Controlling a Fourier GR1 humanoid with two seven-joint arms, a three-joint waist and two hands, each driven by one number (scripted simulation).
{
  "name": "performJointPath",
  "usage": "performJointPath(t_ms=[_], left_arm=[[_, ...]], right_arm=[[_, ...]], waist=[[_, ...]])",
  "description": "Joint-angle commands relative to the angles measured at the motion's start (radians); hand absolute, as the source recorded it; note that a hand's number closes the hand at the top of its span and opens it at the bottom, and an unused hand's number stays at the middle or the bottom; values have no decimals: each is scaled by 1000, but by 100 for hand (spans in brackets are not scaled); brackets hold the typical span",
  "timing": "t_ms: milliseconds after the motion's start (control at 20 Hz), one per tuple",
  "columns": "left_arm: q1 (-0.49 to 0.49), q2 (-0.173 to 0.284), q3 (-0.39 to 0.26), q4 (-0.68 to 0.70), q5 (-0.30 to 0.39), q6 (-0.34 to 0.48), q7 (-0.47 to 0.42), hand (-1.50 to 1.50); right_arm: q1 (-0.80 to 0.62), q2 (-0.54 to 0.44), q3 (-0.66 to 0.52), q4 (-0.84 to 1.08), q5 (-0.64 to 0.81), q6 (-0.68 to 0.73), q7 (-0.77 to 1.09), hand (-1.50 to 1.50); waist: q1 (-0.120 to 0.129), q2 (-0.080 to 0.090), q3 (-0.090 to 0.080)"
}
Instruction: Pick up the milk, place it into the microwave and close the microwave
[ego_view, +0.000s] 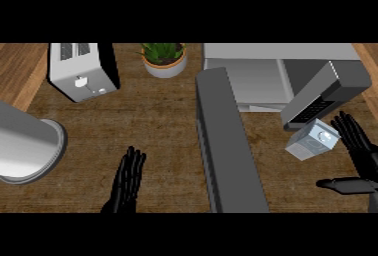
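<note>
Head view, left to right: my left hand (125, 181) rests low over the desk (148, 120), fingers straight; the microwave door (225, 145) swings wide open; the milk (313, 139) stands just right of it, touching my right hand (356, 150), whose fingers stay spread. I'm reaching; next I must close round it.

You see the milk carton (313, 140) just left of the open right hand (359, 150), below the microwave (251, 75) with its door (225, 145) swung open. Your left hand (127, 182) rests open on the desk (148, 125).
</note>
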Motion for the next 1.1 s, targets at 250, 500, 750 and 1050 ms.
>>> performJointPath(t_ms=[250, 500, 750, 1050], left_arm=[[74, 98, 98, -42, 122, -98, -78, -150], [101, 130, 134, -3, 166, -154, -126, -150], [106, 165, 162, -82, 182, -163, -80, -150], [56, 135, 185, -3, 200, -174, -99, -150]], right_arm=[[-164, -6, 43, 319, 95, -77, -248, -150], [-231, -42, 25, 421, 76, -92, -279, -150], [-235, -20, 18, 494, 72, -152, -364, 150], [-267, -13, 50, 558, 136, -288, -386, 150]], waist=[[7, 1, 0], [13, 3, 0], [32, 9, 4], [33, 15, 4]])
